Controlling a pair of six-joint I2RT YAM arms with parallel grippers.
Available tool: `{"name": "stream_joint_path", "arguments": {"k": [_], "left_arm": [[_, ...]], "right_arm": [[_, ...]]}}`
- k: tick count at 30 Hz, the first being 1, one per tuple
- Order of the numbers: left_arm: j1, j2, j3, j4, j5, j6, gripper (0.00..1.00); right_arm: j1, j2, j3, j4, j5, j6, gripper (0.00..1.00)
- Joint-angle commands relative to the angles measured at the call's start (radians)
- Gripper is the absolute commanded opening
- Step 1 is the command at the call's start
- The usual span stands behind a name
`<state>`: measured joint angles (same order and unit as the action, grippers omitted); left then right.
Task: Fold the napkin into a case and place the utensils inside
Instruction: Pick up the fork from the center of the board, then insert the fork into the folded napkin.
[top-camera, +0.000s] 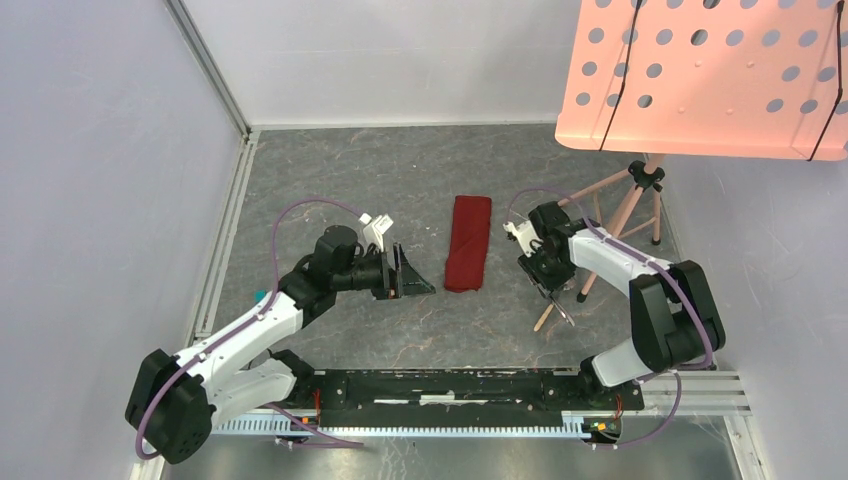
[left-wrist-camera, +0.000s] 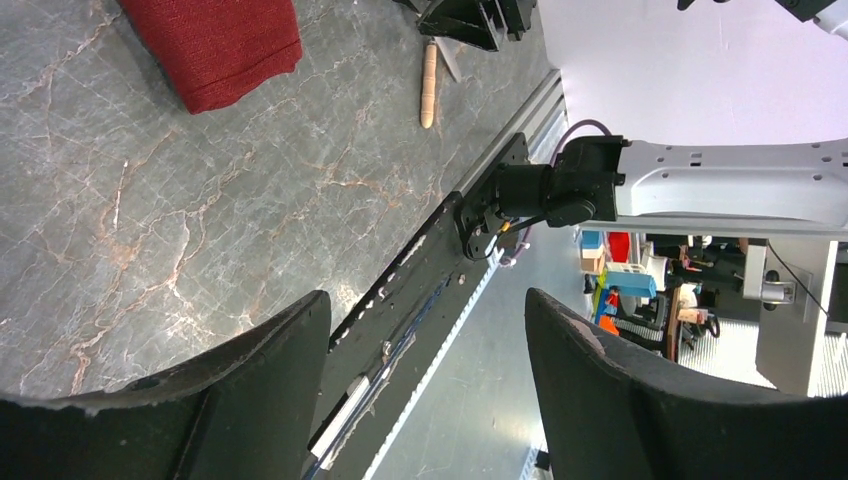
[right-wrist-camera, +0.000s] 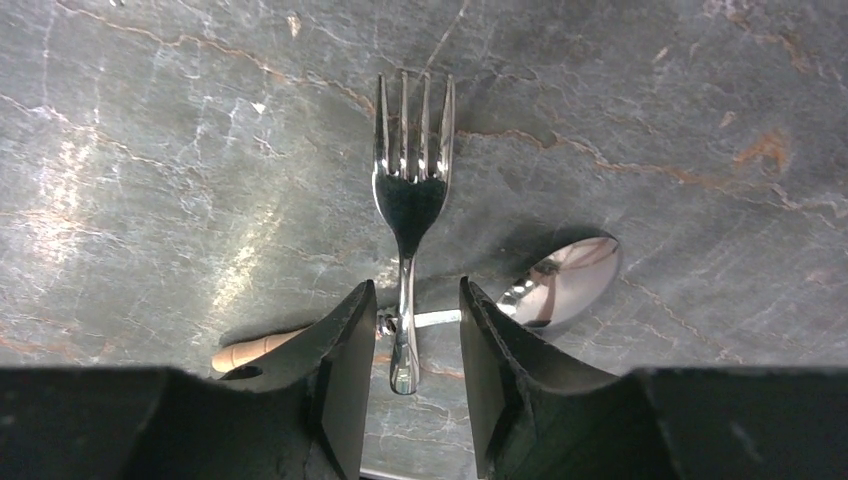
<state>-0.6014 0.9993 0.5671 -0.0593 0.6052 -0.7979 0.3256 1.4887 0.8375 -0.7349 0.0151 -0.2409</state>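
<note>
Your right end effector (right-wrist-camera: 413, 300) straddles the fork (right-wrist-camera: 410, 195) handle, jaws narrow but not yet touching, lined up to pinch it.

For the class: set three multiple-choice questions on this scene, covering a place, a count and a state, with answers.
1. The napkin lies: A between the left arm and right arm; B under the left jaws; C on the pink stand.
2. The fork has: A two tines; B four tines; C six tines.
3. The left jaws are: A shut on the spoon; B shut on the napkin; C open, empty.
Answers: A, seen from above; B, the right wrist view shows four; C, only a bare gap between them.
</note>
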Motion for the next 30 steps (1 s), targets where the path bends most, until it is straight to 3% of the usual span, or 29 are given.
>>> {"name": "stream_joint_path", "arguments": {"k": [1,5,13,19,24,30], "left_arm": [[0.005,-0.02,0.023,-0.008,0.006,0.049,0.78],[0.005,-0.041,0.031,-0.024,0.007,0.049,0.78],[0.005,-0.048,0.05,-0.11,-0.042,0.104,0.79],[0.005,0.047,0.033,-0.039,-0.055,0.079,0.79],[0.003,0.193,0.028,0.069,-0.02,0.035,0.77],[-0.029,0.34,0.01,0.256,-0.025,-0.058,0.73]], "right_arm": [[0.006,0.022,-0.001,0.049,-0.046,0.001,0.41],[0.013,0.043,-0.032,0.089,-0.067,0.013,0.37],[0.058,0.012,-0.01,0.132,0.016,0.037,0.0],[0.151,0.029,0.223,0.119,0.126,0.14,0.0],[0.173,0.237,0.542,0.07,0.085,0.321,0.0],[0.173,0.463,0.803,0.186,0.063,0.52,0.0]]}}
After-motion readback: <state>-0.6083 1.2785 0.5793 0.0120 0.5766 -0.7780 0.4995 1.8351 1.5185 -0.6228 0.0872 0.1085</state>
